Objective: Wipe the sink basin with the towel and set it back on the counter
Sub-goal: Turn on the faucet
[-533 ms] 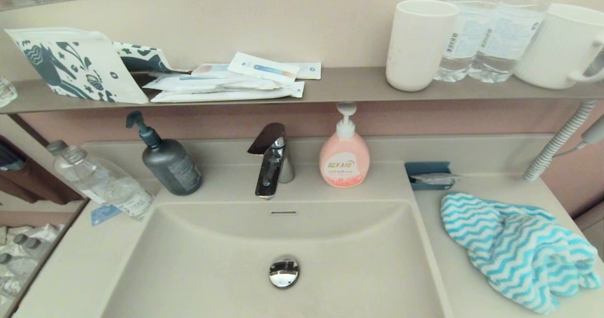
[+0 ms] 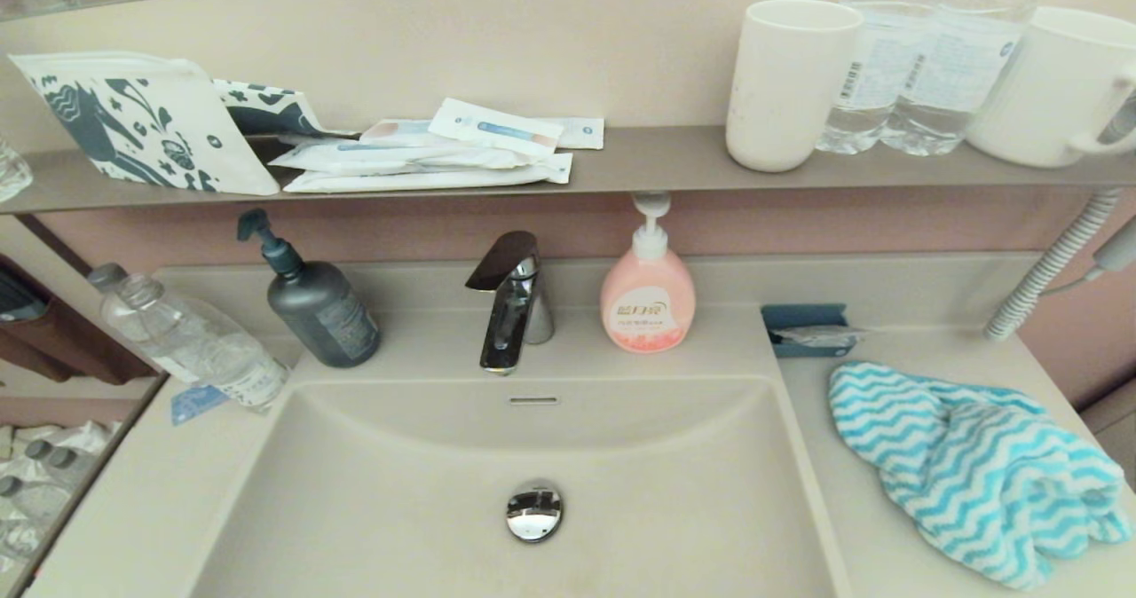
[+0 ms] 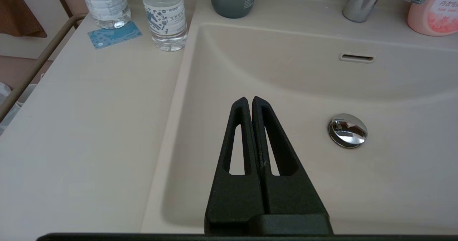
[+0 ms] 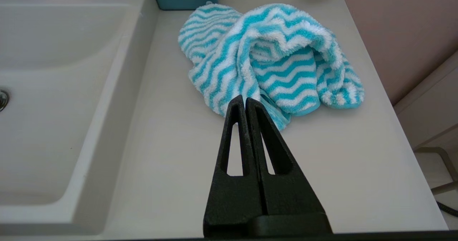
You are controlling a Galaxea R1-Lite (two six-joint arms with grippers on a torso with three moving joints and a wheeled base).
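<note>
Towel (image 2: 976, 469) bunched on counter (image 2: 852, 527), right of sink basin (image 2: 621, 456), close to right edge; dry and untouched, so wipe judged not begun. Right gripper (image 4: 245, 98) clenched on nothing, tips at towel's near hem (contact uncertain), aimed as if lining up a pick; must release before grasping. Left gripper (image 3: 249, 99) clenched and empty over basin's left part, near drain plug (image 3: 347, 130); parked, probably. Basin dry, holding nothing. Small blue tray (image 2: 806, 327) at counter's back edge, behind towel, holding a crumpled wrapper (contents unclear).
</note>
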